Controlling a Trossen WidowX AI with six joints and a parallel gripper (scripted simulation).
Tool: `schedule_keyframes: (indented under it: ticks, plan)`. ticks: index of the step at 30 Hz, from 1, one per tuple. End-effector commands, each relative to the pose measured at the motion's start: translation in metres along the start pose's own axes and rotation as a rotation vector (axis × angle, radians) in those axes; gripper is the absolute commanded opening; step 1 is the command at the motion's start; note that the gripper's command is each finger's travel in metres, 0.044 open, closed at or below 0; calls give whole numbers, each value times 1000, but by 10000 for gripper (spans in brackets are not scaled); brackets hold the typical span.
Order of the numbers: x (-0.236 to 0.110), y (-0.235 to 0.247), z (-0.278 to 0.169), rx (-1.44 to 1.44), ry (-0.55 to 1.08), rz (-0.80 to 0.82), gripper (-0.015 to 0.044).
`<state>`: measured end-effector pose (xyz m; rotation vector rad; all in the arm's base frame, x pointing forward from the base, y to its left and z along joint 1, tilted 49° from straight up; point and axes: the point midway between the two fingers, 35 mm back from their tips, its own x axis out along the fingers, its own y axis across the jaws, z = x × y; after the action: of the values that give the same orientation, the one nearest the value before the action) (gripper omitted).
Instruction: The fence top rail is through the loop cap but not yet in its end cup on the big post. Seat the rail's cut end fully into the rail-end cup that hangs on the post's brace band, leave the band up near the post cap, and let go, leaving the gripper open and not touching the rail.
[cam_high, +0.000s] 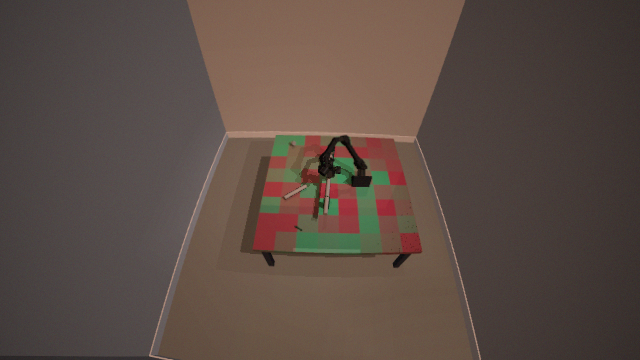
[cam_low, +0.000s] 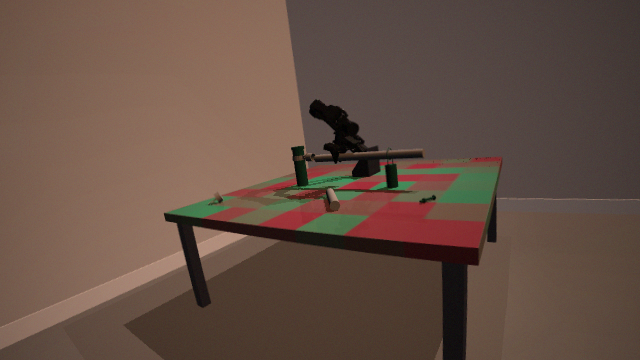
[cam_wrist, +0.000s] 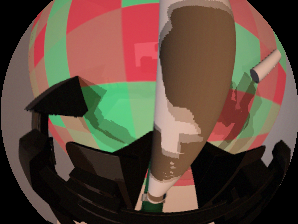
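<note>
Rail (cam_low: 370, 155) hangs level above the table (cam_low: 400, 235), and the end effector (cam_low: 336, 154) is clamped on it partway along, fingers closed down onto the tube. In the exterior view its long axis runs left to right: one end points at the big post (cam_low: 300, 167), the other sticks out past the small post (cam_low: 391, 175), where it passes through the loop cap (cam_low: 389, 150). At the big post a pale band (cam_low: 298, 158) sits high up, just under the post's top, and a little cup (cam_low: 308, 156) juts from it toward the rail. The rail's near end comes right up to that cup; whether it is seated inside is too fine to tell.

Around them: a loose pale tube (cam_low: 332, 198) lies on the table in front of the posts, well clear of the rail. A small dark bolt-like piece (cam_low: 427, 199) lies off to the right, and a tiny pale bit (cam_low: 218, 198) sits near the left edge. The arm's dark base (cam_low: 367, 167) stands behind the rail.

The wrist view is filled by the rail (cam_wrist: 193, 70), running straight away from the lens.
</note>
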<state>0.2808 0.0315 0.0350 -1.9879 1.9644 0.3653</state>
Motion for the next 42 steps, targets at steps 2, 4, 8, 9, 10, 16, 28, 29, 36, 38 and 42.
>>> schedule_keyframes:
  ticks: [2,4,8,9,10,16,28,29,36,38,42]
  plan:
    - [-1,0,0,0,-1,-1,0]
    - [-2,-1,-1,0,-1,-1,0]
    - [-3,-1,-2,0,-1,-1,0]
    - [-4,-2,-2,0,-1,-1,0]
    - [-4,-2,-2,0,-1,-1,0]
    - [-6,-3,-3,0,-1,-1,0]
    - [-6,-4,-9,-2,-1,1,0]
    - [-5,-3,-10,-2,-1,2,0]
    - [0,-2,-20,-6,1,7,0]
    - [1,-2,-23,-7,2,8,0]
    - [2,-2,-23,-7,2,8,0]
